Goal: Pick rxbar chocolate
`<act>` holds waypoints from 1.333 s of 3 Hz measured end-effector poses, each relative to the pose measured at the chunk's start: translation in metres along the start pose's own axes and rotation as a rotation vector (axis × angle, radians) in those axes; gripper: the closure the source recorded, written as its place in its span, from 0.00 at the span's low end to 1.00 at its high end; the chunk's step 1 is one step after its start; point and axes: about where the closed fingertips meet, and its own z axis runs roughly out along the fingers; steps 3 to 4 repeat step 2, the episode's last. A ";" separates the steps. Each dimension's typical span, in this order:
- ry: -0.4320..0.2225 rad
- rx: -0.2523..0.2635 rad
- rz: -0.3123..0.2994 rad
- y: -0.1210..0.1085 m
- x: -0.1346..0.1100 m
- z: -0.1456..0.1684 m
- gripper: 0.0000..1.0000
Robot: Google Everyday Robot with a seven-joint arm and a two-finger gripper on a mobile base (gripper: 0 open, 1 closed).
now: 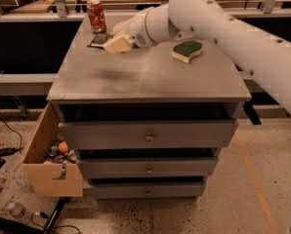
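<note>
My gripper point(117, 44) hangs low over the back left part of the worktop point(145, 79), at the end of my arm point(223, 28), which reaches in from the right. It is closed on the rxbar.

The rxbar point(97, 40) is held up above the worktop by my gripper, its dark wrapper partly hidden by the gripper's pale tip. Just behind the rxbar a red can point(96, 14) stands upright near the back left corner. A sponge point(187, 51), green on top and yellow beneath, lies on the right half of the worktop, well apart from the rxbar and on the near side of my arm.

Below the worktop are three drawers: top point(148, 134), middle point(148, 168) and bottom point(148, 190). Each has a small knob at the middle of its front and a dark gap above it. I cannot see into any of them.

On the left side of the cabinet a brown box point(37, 150) juts out, open at the top, with a small handle on its front. It holds a jumble of small things in its bottom: an orange ball point(63, 146), some green bits beside it and something greyish that I cannot make out.
</note>
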 end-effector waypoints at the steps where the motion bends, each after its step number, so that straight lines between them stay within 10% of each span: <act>1: -0.015 0.076 -0.079 0.003 -0.043 -0.058 1.00; 4: -0.064 0.072 -0.123 0.002 -0.062 -0.085 1.00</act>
